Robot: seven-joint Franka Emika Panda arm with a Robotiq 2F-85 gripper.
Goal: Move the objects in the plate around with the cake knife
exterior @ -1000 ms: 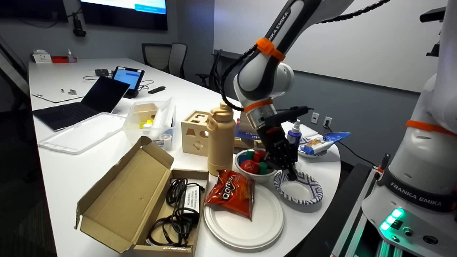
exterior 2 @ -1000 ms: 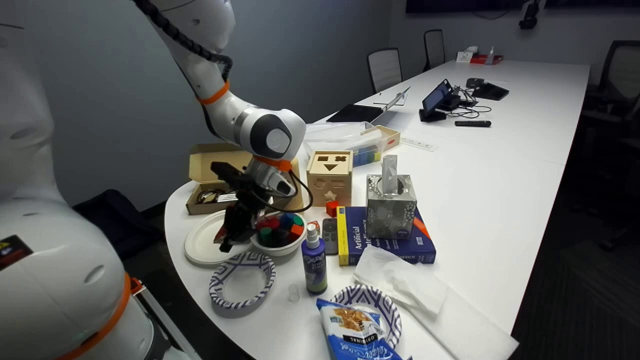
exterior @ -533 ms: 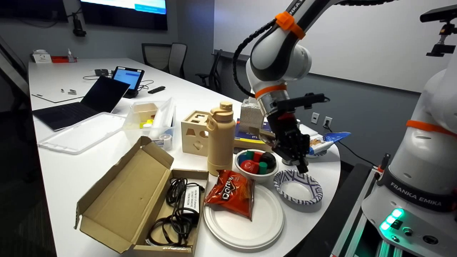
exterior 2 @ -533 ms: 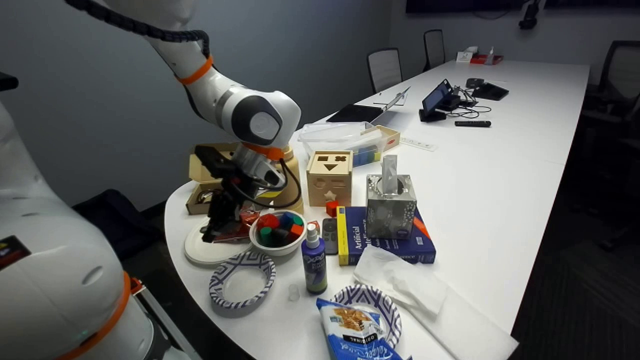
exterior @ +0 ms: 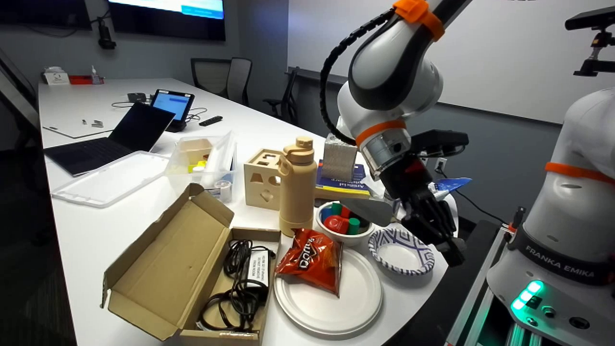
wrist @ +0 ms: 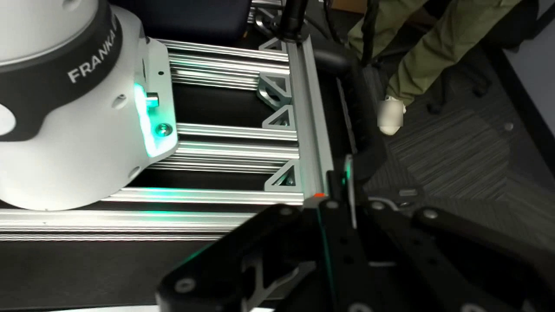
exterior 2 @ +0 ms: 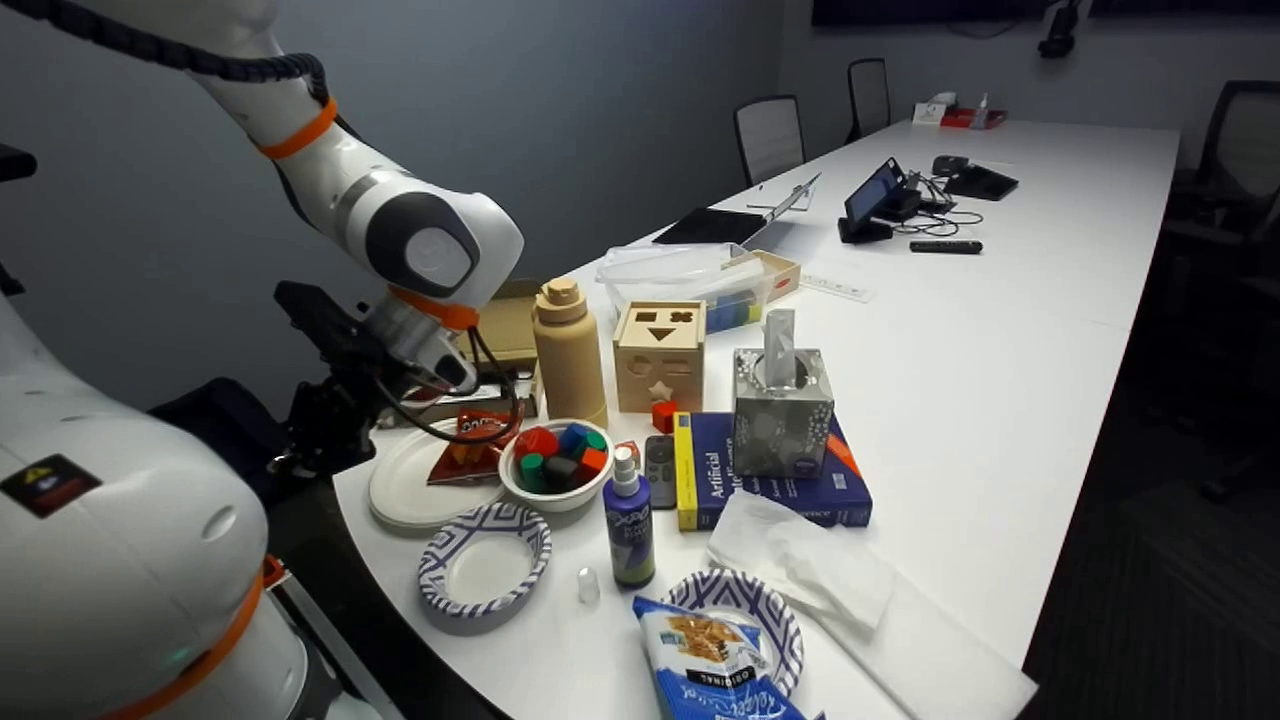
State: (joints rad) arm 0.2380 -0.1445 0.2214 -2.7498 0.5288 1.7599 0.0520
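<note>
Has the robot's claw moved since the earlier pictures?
Yes. In an exterior view, the gripper has shifted right across the picture, away from the unmoved Doritos bag and toward the robot's base.

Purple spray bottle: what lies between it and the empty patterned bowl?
A small clear cap-like piece sits between the purple spray bottle and the empty patterned bowl, apart from both; it shows in an exterior view.

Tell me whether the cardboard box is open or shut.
Open: in an exterior view, the cardboard box has its lid folded back, and the black cables inside show.
</note>
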